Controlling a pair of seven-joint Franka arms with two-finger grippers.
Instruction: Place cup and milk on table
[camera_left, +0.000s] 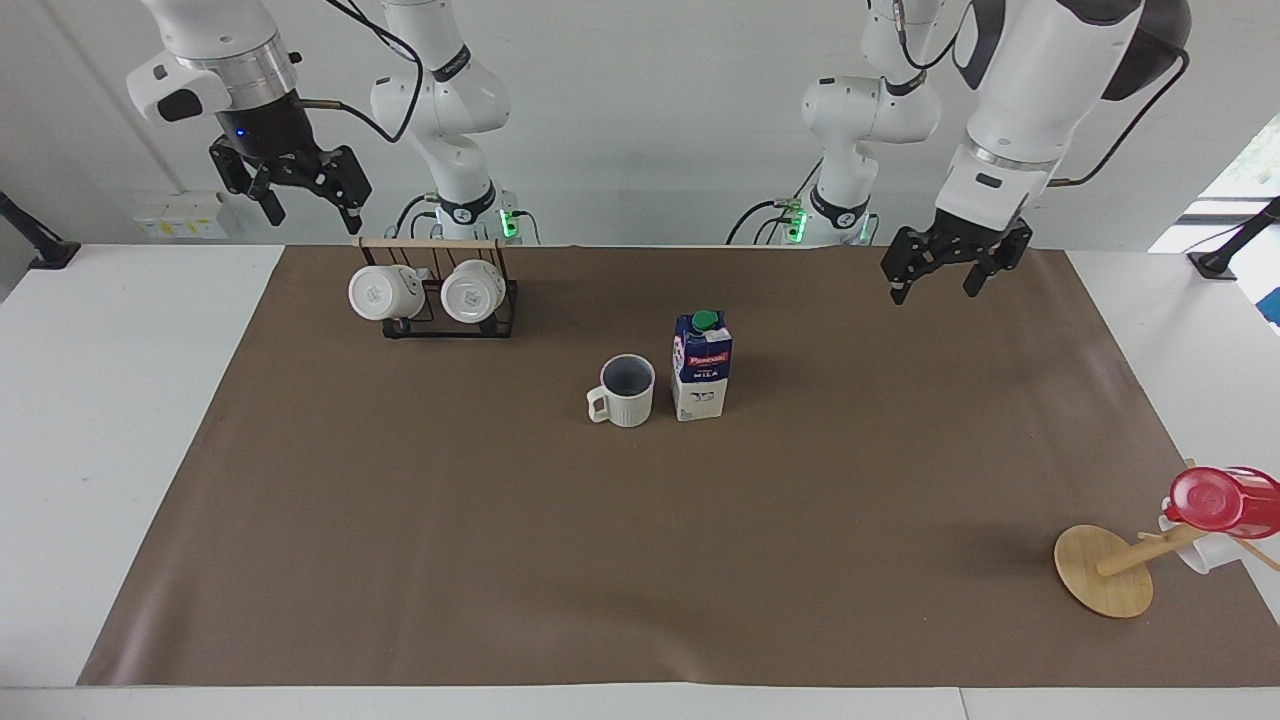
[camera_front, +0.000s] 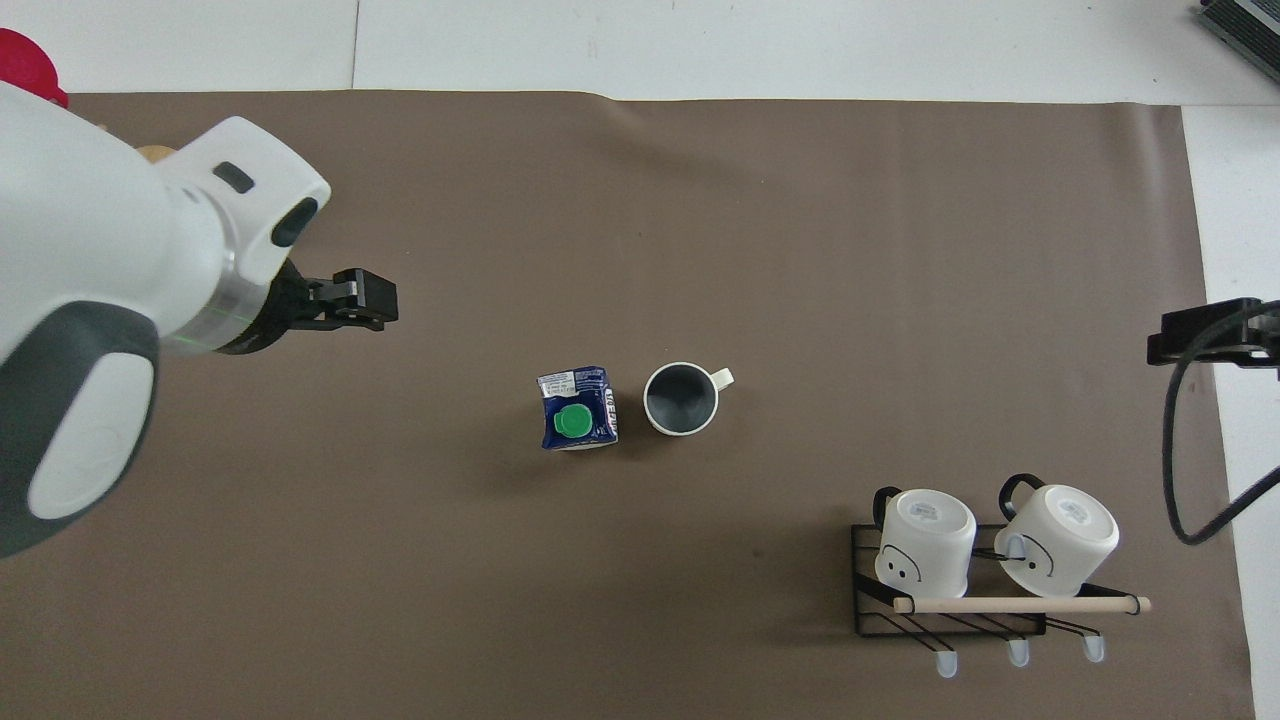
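Cream-white cup (camera_left: 626, 390) and milk (camera_left: 701, 366) stand upright just beside each other, mid mat, on the table (camera_left: 130, 420). Left gripper (camera_left: 948, 270) (fingers apart, holding nothing) hangs over the mat toward its own end; right gripper (camera_left: 291, 187), also open w/ nothing, waits off to the side of the mug rack (camera_left: 440, 292). Task looks done.

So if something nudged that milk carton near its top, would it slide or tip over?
Probably tip. The milk carton is tall on a small base, so a high push would likely topple it. It stands on the brown mat, which looks matte and may grip rather than let it slide. Falling toward the cup beside it, it could knock that too.
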